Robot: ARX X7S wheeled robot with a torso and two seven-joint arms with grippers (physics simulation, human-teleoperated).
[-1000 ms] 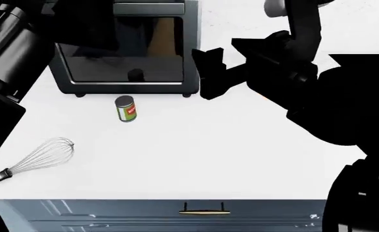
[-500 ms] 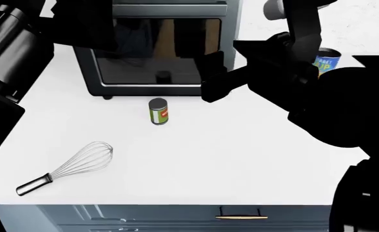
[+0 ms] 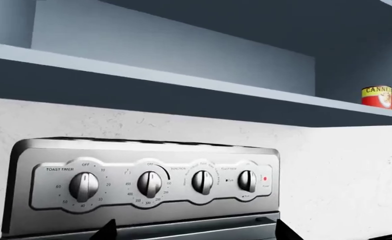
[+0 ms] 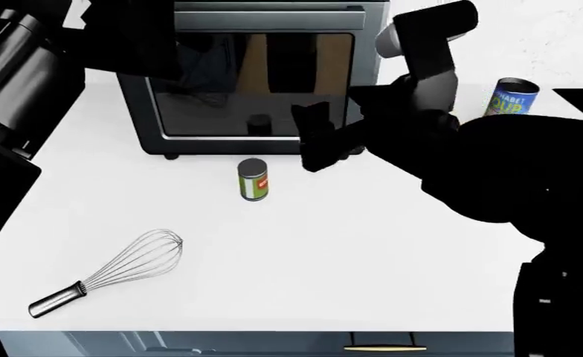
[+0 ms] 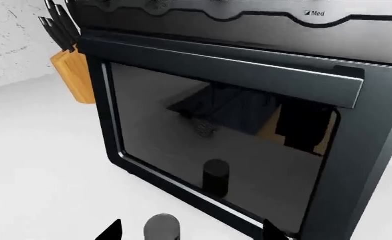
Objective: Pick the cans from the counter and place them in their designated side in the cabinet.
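The wire whisk lies near-left on the bench, out of play. The green can stands upright before the toaster oven; the right gripper, jaws spread (left gripper's state I cannot tell), should descend squarely over it. The blue can waits far right.

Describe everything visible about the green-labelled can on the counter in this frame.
The green can is a small cylinder with a green label bearing a red spot and a dark grey top. It stands upright on the white counter, just in front of the toaster oven, apart from it. Nothing grips or touches it; the right gripper hovers nearby. In the right wrist view only its top shows.
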